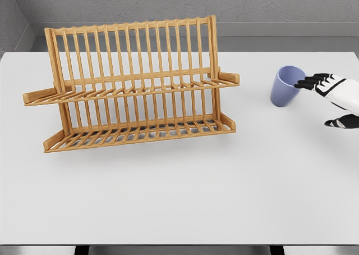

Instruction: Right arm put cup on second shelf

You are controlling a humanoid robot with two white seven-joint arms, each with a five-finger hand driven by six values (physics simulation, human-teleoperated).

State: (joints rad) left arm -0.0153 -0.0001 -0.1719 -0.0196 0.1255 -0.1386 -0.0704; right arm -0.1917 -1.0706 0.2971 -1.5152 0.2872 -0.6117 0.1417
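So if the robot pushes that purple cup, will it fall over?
Probably it could. The cup stands upright, but the right hand touches it high, at the rim, where a push tips rather than slides. It looks stiff and light, and once down its round side would likely roll on the smooth table.

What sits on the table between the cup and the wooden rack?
Nothing: in the head view only bare white table separates the cup from the rack.

Rack (134,86) stands on bench (179,199), left of centre, two shelves one above the other. Cup (286,86) on bench well right of rack. Right robot hand (335,100) just right of cup, fingertips at rim.
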